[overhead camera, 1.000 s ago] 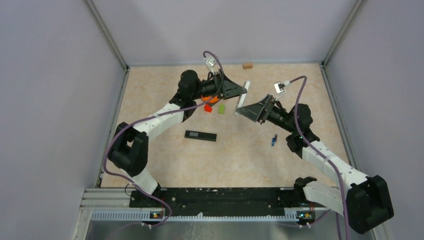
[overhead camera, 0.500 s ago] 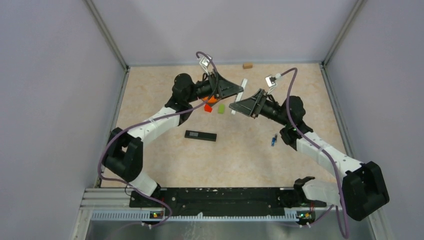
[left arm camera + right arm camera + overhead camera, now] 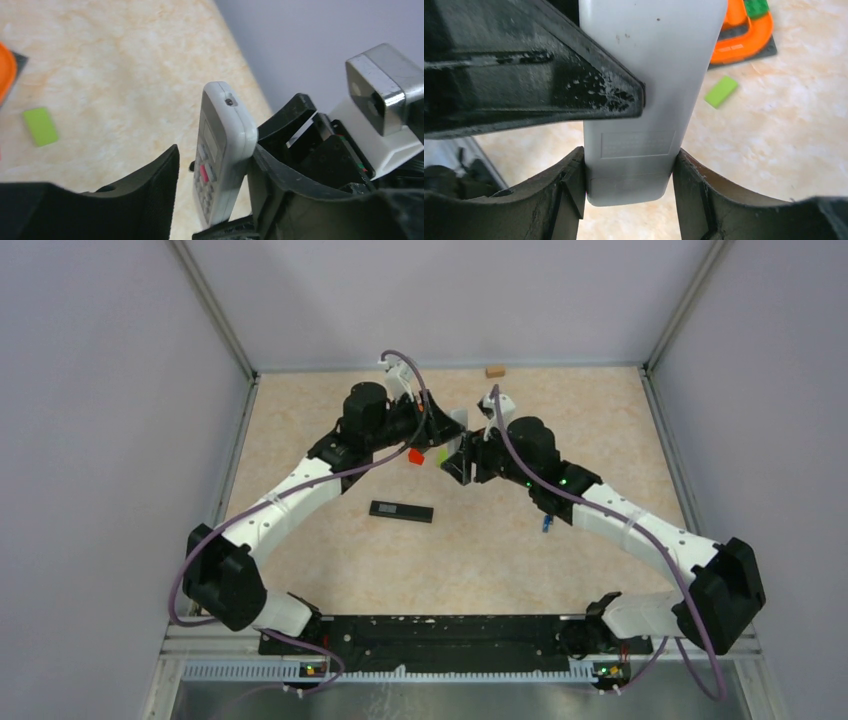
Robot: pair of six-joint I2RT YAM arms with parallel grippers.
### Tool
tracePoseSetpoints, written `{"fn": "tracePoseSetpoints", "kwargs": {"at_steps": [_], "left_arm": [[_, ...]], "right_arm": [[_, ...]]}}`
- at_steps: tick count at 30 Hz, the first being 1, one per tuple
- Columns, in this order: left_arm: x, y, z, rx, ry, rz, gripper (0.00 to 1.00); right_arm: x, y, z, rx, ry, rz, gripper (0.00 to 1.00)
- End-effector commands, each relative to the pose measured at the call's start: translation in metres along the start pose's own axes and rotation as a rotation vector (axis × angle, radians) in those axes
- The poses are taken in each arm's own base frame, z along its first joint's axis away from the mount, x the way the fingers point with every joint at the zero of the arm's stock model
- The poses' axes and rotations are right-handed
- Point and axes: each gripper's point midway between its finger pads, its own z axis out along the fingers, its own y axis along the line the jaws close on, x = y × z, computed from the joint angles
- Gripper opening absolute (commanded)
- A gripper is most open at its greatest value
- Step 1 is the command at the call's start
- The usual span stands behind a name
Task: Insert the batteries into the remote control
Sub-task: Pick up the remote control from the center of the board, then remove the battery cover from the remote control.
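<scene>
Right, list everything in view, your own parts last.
remote: one, white, raised between both grippers
battery: one showing, blue, on the table by the right forearm
flat bar: one, black, mid-table
red block: one, red, beside the left arm
green block: one, green, beside the red block
tan block: one, tan, table's far edge
orange piece: one, orange, on a dark mat near the green block
table: one, beige marbled
left gripper: one, black, around the remote, gap at one finger
right gripper: one, black, shut on the remote's sides
</scene>
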Motion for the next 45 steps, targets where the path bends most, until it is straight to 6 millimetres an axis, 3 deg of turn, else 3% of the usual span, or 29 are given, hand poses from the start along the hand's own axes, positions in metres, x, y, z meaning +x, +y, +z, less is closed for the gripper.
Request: {"fn": "tracePoseSetpoints", "kwargs": {"at_steps": [1,4,13,15,17,19,22,25,27,30,34,40,45], "left_arm": [[-0.001,0.017,-0.005,-0.113,0.017,0.089,0.47],[0.004,0.015,-0.003,-0.095,0.039,0.084,0.4],[0.026,0.011,0.011,-0.014,0.126,-0.016,0.42],[0.028,0.009,0.013,0.001,0.134,-0.035,0.35],[0.027,0.009,0.014,0.008,0.127,-0.036,0.18],[0.023,0.008,0.013,0.004,0.11,-0.028,0.0],[0.009,0.006,0.007,0.011,0.059,0.006,0.0],[-0.017,-0.001,-0.008,0.042,-0.039,0.035,0.0],[-0.031,-0.002,-0.022,0.066,-0.112,0.03,0.0],[-0.052,-0.013,-0.041,0.111,-0.24,0.026,0.0],[-0.069,-0.038,-0.063,0.196,-0.352,-0.016,0.0],[-0.074,-0.06,-0.08,0.298,-0.381,-0.166,0.0],[-0.07,-0.065,-0.082,0.328,-0.359,-0.237,0.0]], "right_arm": [[-0.008,-0.013,0.003,0.117,0.006,-0.163,0.26],[-0.007,-0.013,0.006,0.112,0.01,-0.169,0.26],[-0.011,0.002,0.012,0.033,-0.003,-0.181,0.26],[-0.012,0.005,0.012,0.016,-0.008,-0.185,0.26],[-0.012,0.005,0.012,0.014,-0.01,-0.181,0.29],[-0.008,0.003,0.01,0.032,0.0,-0.155,0.44],[-0.013,-0.001,0.0,0.065,-0.023,-0.055,0.74],[-0.025,0.008,-0.021,0.018,-0.076,0.088,0.92],[-0.038,0.015,-0.038,-0.016,-0.154,0.194,0.97],[-0.053,0.012,-0.055,-0.032,-0.301,0.442,0.97],[-0.074,0.027,-0.068,-0.193,-0.447,0.693,0.93],[-0.102,0.047,-0.064,-0.322,-0.494,0.7,0.9],[-0.115,0.059,-0.062,-0.392,-0.508,0.675,0.82]]}}
